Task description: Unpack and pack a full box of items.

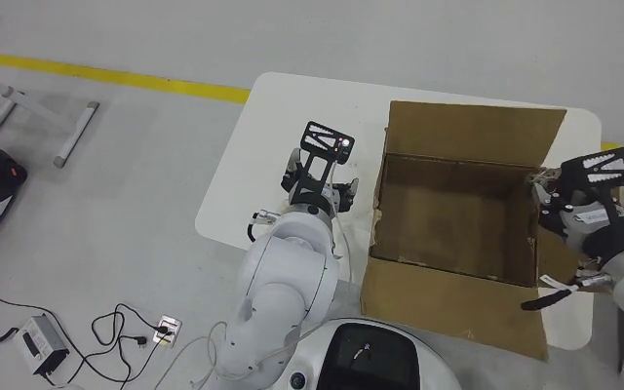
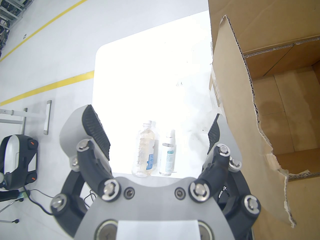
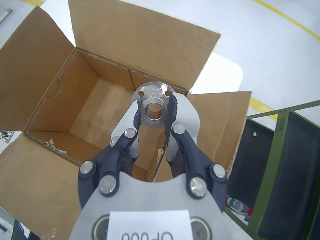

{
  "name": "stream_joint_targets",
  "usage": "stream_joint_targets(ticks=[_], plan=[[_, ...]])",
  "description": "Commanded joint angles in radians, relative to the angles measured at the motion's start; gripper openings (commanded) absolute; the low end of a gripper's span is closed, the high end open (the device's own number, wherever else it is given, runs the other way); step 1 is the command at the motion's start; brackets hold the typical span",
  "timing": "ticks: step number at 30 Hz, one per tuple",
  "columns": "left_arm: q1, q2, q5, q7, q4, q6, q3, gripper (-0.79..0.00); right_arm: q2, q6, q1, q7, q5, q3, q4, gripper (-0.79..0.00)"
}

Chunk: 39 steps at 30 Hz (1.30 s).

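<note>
Over the right side of the box (image 3: 140,36), the right end effector (image 3: 154,108) is clamped on a metal flange (image 3: 153,89), and the left end effector (image 2: 153,116) hangs wide apart above a clear bottle (image 2: 145,151) and spray bottle (image 2: 168,156) on the table (image 2: 140,76) beside the box.

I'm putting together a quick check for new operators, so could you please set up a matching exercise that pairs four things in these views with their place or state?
Things:
1. metal flange
2. clear bottle
3. cardboard box
4. left gripper

Places or states:
A. open, flaps spread, on the table
B. fingers apart, holding nothing
C. clamped between the fingers of the right gripper
D. on the table beside the spray bottle

Pairs: 1-C, 2-D, 3-A, 4-B.
</note>
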Motion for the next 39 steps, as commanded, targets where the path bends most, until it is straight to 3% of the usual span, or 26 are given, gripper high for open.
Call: stream_joint_targets(ticks=[1, 13, 29, 39], plan=[[0.000, 0.000, 0.000, 0.000, 0.000, 0.000, 0.000, 0.000, 0.004, 0.003, -0.011, 0.003, 0.009, 0.027, -0.012, -0.785], [0.000, 0.000, 0.000, 0.000, 0.000, 0.000, 0.000, 0.000, 0.019, 0.015, -0.049, 0.004, 0.010, 0.058, -0.030, -0.785], [0.000, 0.000, 0.000, 0.000, 0.000, 0.000, 0.000, 0.000, 0.048, 0.000, -0.086, 0.046, 0.046, 0.216, -0.077, -0.785], [0.000, 0.000, 0.000, 0.000, 0.000, 0.000, 0.000, 0.000, 0.062, 0.004, -0.123, 0.056, 0.052, 0.214, -0.066, -0.785]])
